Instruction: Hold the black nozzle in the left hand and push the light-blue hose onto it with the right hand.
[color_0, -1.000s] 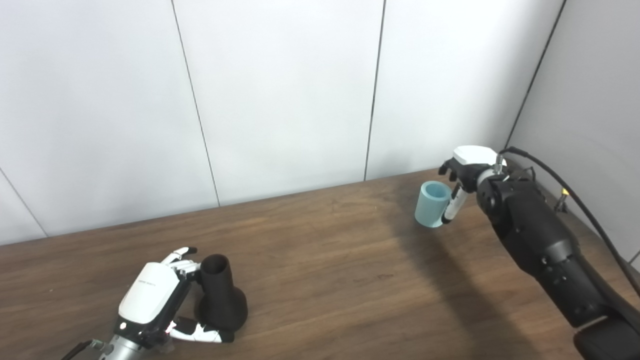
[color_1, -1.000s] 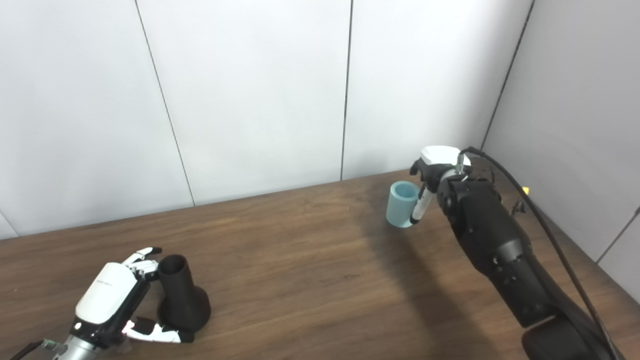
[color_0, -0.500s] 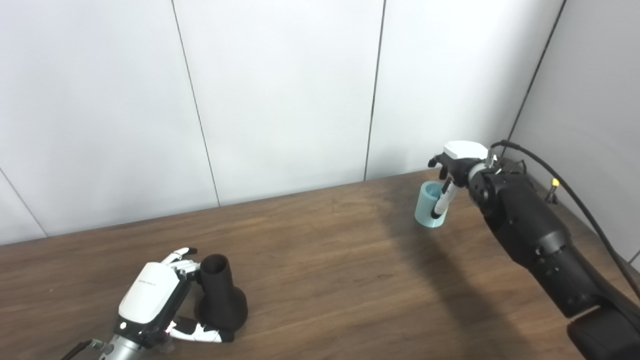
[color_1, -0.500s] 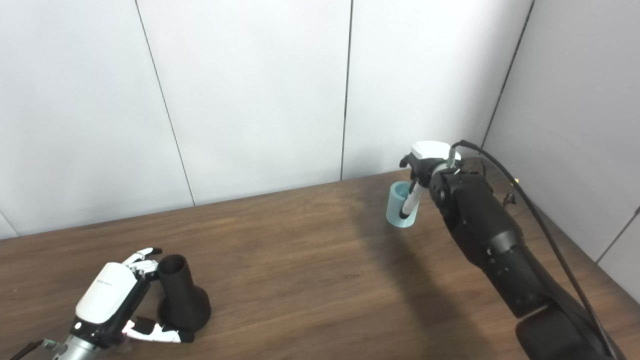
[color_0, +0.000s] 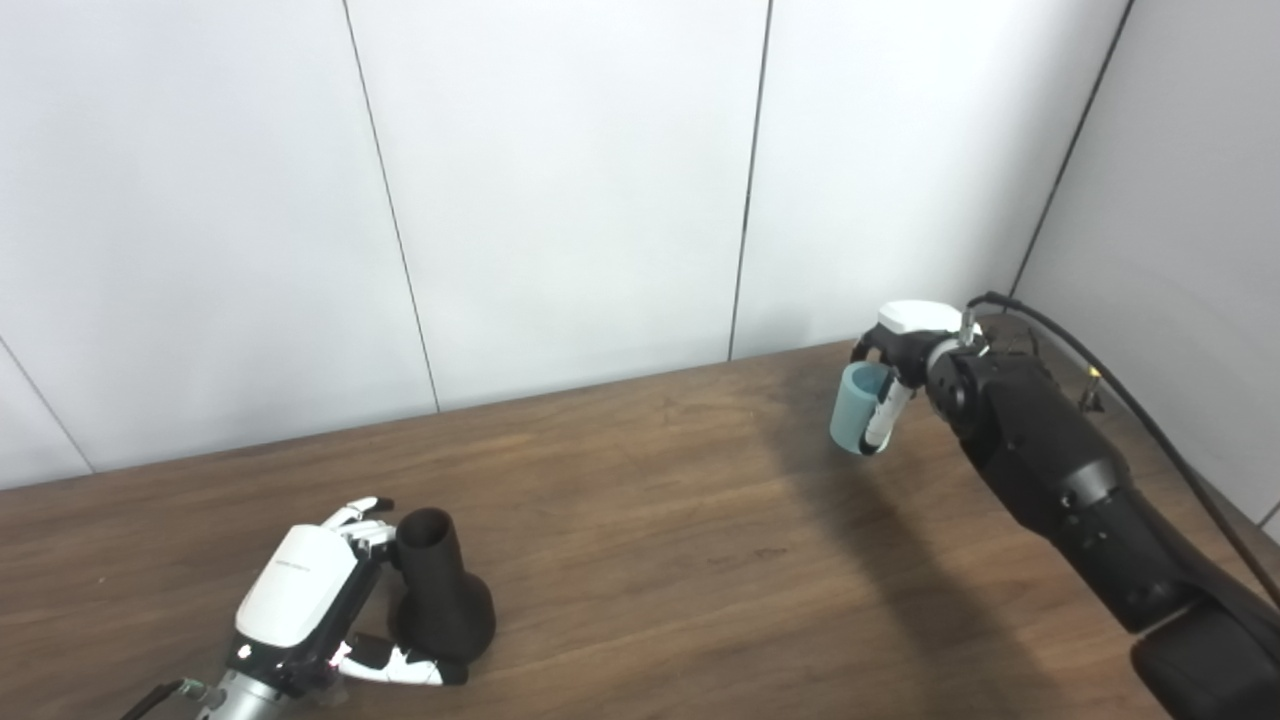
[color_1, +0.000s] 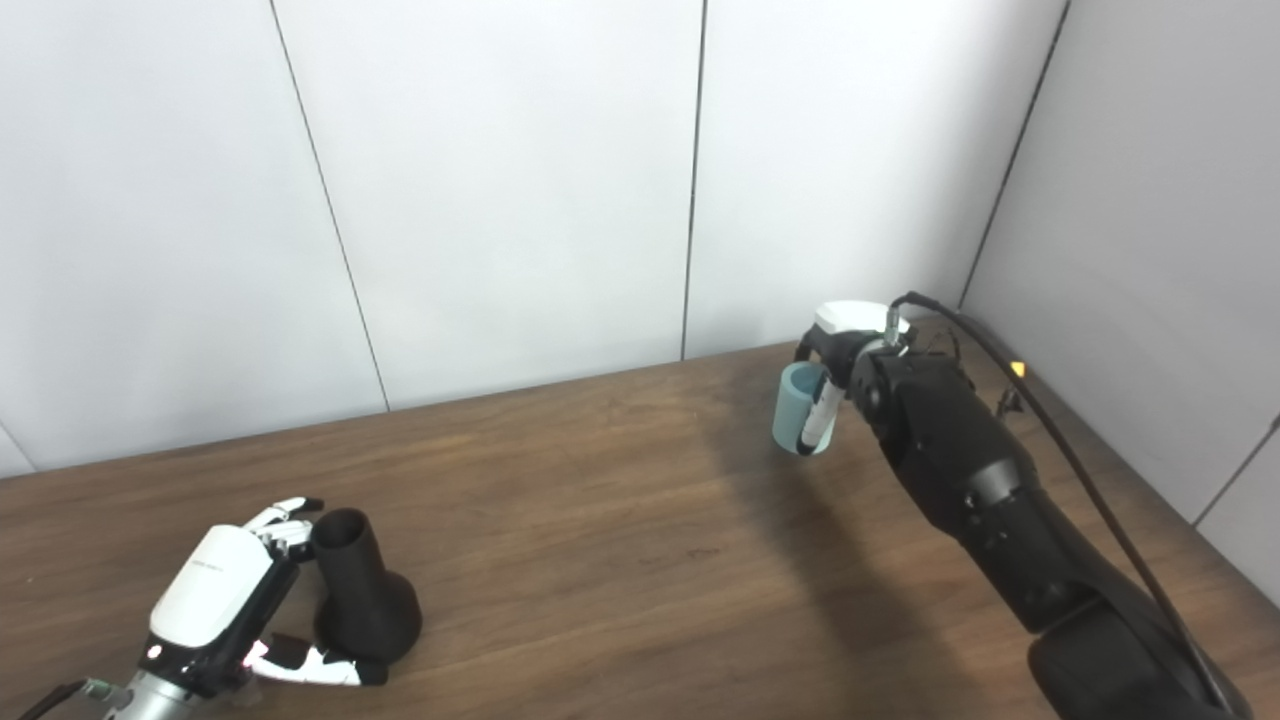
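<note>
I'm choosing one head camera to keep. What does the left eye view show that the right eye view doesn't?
Only left eye: a longer stretch of the left wall seam. Only right eye: more of the side wall. Both: the left robot hand around the black nozzle on the table, the right robot hand at the light-blue hose, not yet holding it.

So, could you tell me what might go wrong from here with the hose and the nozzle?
1. The right hand is around the light-blue hose but doesn't grip it yet; it could slip or tilt during the carry.
2. The black nozzle stands on the table with the left hand cupped beside it. If that grasp is loose, pushing could topple it.
3. The parts are far apart, so misalignment at the opening is possible.
</note>
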